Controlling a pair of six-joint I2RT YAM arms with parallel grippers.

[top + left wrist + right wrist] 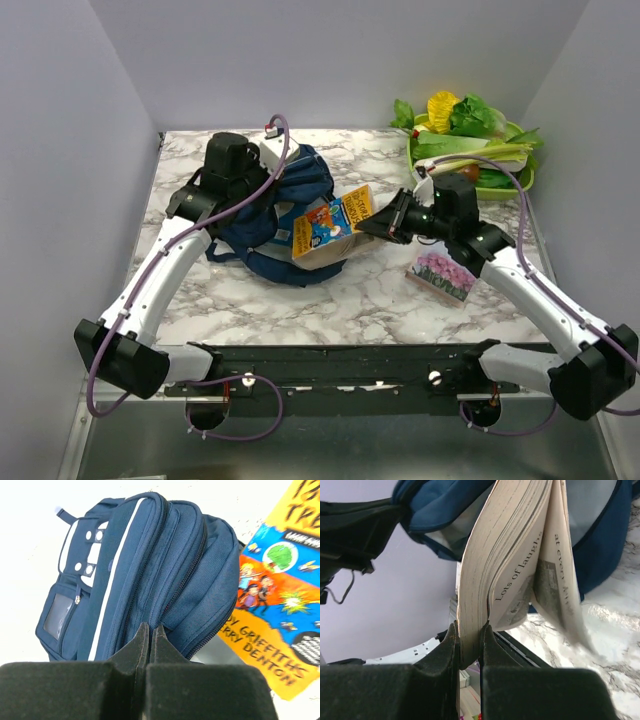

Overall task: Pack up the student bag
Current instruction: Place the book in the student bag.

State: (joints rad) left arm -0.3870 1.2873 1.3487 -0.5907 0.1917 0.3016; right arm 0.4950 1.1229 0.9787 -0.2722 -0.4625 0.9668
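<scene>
The student bag (pixel 262 228), a navy backpack, lies on the marble table left of centre. My left gripper (pixel 268 180) is over its top and shut on a fold of its fabric. In the left wrist view the fingertips (pixel 144 632) pinch the bag (pixel 150 560) by a zip seam. My right gripper (pixel 388 220) is shut on a thick paperback with an orange and blue cover (pixel 333 228). It holds the book tilted against the bag's right side. In the right wrist view the fingers (pixel 449 642) clamp the page block (pixel 510 555), whose far end is at the bag's opening (pixel 445 510).
A second book with a flower cover (pixel 443 272) lies flat on the table under my right arm. A green tray (pixel 520 180) piled with vegetables stands at the back right. White walls close in the table on the left, back and right.
</scene>
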